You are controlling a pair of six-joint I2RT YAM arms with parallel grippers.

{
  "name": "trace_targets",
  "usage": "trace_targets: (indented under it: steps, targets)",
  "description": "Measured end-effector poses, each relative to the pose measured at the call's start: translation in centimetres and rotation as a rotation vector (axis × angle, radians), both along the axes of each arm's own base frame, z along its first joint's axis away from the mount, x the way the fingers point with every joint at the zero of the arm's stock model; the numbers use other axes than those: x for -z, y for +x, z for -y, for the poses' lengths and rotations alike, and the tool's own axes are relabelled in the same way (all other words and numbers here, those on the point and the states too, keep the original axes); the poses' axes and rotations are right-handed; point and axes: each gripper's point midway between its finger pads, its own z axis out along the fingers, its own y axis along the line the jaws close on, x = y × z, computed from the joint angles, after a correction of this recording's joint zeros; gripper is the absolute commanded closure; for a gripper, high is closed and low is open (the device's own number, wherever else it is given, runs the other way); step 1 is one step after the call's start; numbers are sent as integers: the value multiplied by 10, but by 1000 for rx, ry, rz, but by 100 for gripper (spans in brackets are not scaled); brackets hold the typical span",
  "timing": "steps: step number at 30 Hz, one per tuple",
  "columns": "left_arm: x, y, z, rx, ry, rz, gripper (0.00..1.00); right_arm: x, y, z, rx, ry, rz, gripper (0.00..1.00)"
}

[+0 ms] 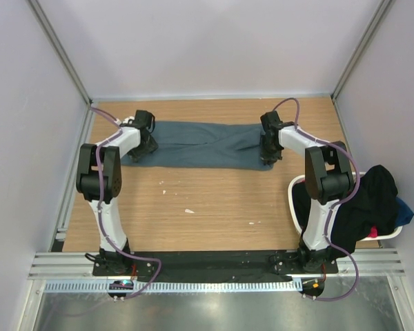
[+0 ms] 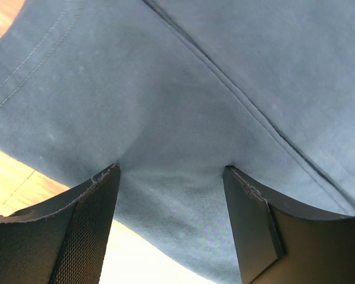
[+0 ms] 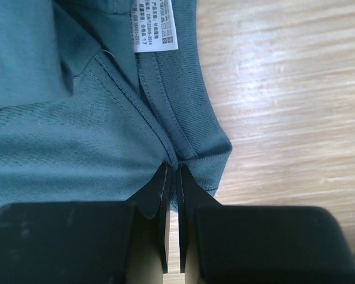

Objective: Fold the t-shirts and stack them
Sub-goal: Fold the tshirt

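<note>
Right gripper: pinched on the shirt at its neck edge; hold firm.
Left gripper: jaws apart astride cloth, seemingly the hem end; close before you lift both.

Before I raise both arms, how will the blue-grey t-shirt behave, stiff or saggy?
Probably floppy: the blue-grey t-shirt lies creased and folded over itself, so it should sag between grips. Likely light, as thin cloth puckers inside the open left end effector. The right end effector pinches only a narrow edge near the collar, which might slip under a tug.
</note>
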Motion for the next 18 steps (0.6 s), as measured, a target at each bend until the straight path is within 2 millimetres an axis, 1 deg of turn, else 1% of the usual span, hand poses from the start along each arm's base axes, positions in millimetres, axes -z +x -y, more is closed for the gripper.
trace_targets:
  steps: [2,4,8,12,13,14,16,17,18]
  targets:
    - [0,-4,-2,-14,4,4,29,0,-4,2,2,-7,-6,94]
    - [0,-13,-4,-27,4,-1,29,0,-8,3,3,-10,-13,95]
    - [0,-38,-8,-36,8,-24,29,1,-20,6,5,-14,-32,94]
    - [0,-61,-11,-35,13,-49,30,2,-37,9,4,-17,-59,94]
    - [0,-66,-12,-33,15,-59,30,1,-41,10,4,-19,-68,92]
    - [-1,-70,-13,-30,16,-66,30,1,-44,11,3,-20,-76,86]
    - [-3,-79,-14,-11,26,-90,30,1,-51,12,0,-27,-100,80]
    - [-5,-82,-15,-1,31,-101,29,1,-54,13,-2,-31,-112,72]
    - [-8,-84,-14,19,37,-105,29,0,-57,14,-3,-33,-124,69]
